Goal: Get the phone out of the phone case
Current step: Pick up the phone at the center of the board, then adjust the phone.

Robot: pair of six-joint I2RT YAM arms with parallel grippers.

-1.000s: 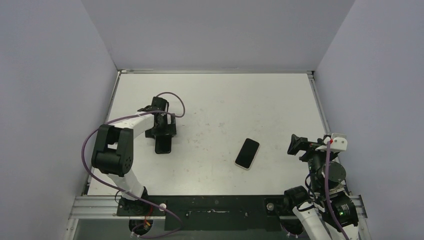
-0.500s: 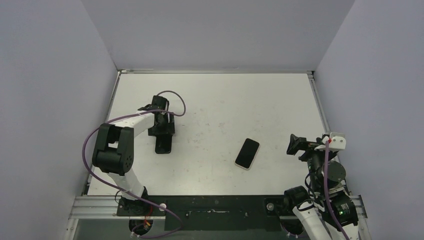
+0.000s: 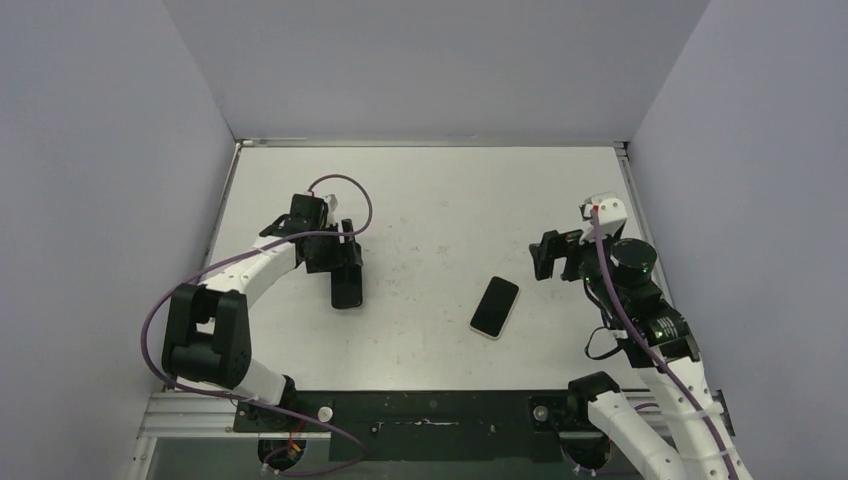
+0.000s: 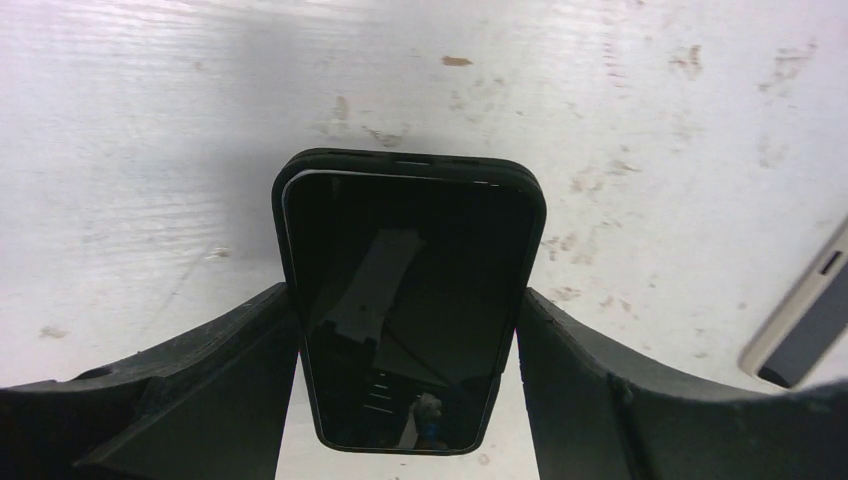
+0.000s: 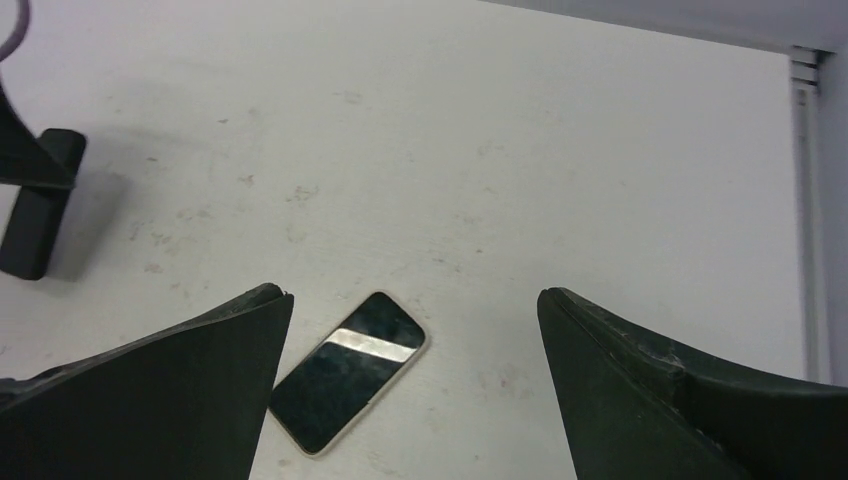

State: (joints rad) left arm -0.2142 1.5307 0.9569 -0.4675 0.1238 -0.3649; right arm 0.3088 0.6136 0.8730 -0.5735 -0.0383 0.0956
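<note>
Top external view, from the left: the left arm reaches out over the white table (image 3: 450, 200), and the left gripper (image 3: 345, 268) points toward the table's middle with a black phone case (image 3: 348, 287) between its fingers. Left wrist view shows that grip closely: the two black fingers (image 4: 230, 370) press against the long sides of the case, partly closed to the width of the case. The phone (image 4: 400, 330) sits inside the case, its dark glossy screen facing the camera, with the case's rim showing around its far end. The case is raised a little off the table

Right of centre, well apart from the case, a second phone with a pale edge (image 3: 495, 307) lies flat on the table, screen up and turned at a slant. Further right, the right gripper (image 3: 548, 258) hangs over the table just beyond that phone. Right wrist view shows its fingers spread wide with nothing between them, and the pale-edged phone lies below the gap
</note>
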